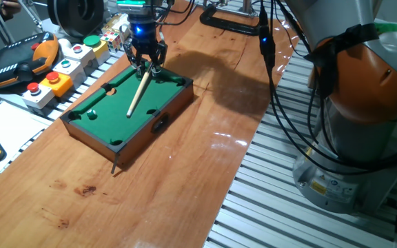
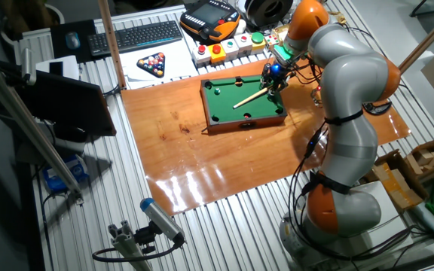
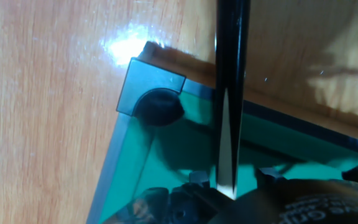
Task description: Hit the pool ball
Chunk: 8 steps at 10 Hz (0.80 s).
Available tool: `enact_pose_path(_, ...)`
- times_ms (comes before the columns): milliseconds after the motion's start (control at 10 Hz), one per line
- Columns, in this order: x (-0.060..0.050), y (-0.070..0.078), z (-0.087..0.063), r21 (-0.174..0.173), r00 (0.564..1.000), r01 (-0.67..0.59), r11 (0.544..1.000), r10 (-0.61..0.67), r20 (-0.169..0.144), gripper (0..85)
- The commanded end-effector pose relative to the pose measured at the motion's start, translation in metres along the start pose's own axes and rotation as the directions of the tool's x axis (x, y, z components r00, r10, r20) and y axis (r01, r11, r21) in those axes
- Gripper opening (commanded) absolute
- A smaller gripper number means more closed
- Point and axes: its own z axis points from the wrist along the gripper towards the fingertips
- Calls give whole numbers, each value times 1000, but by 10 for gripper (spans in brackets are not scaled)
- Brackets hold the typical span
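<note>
Gripping the thick dark end of the slim two-tone wooden cue stick (image 1: pixel 139 89), the black two-finger gripper (image 1: pixel 147 63) hangs over the far end of the small wood-framed pool table with green felt (image 1: pixel 169 105), its fingers closed on the stick. The cue slants down across the felt toward the table's middle, its pale tip resting on the cloth. A small white pool ball (image 2: pixel 218 92) lies near the opposite end of the felt, well apart from the tip, and the pool table sits on the brown wooden board (image 1: pixel 185 179).
</note>
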Motion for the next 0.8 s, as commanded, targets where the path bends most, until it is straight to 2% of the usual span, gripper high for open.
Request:
enact_pose_path(0, -1, 0, 1, -1, 1000, 2, 1000, -2, -1, 433)
enact_pose_path(300, -5, 0, 4, -2, 1000, 7, 1000, -7, -6, 410)
enact_pose_path(700, -2, -1, -1, 11, 1000, 10, 1000, -10, -13, 403)
